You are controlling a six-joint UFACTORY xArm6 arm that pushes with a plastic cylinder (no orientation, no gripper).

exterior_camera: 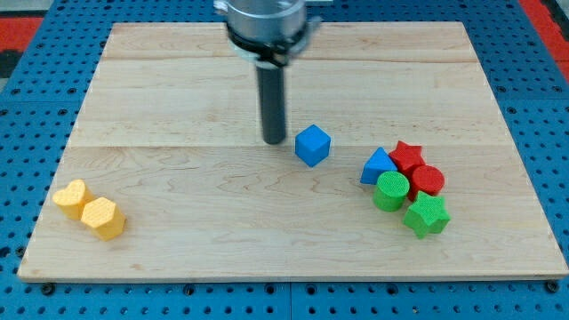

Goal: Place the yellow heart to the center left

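Bright, even light falls from overhead on the board (178,107). Blocks on it throw only short, soft shadows. No glare. The arm's head above the board looks slightly blurred.

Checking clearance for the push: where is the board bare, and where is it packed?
Bare: the left-centre strip above the yellow heart and yellow block, and the bottom middle. My tip stands just left of the blue cube. Crowded: the right cluster of blue triangle, red star, red cylinder, green cylinder, green star.

Pale, smooth wooden board (178,89) with visible grain; matt plastic-looking yellow heart (70,196); dark matt rod (273,107).
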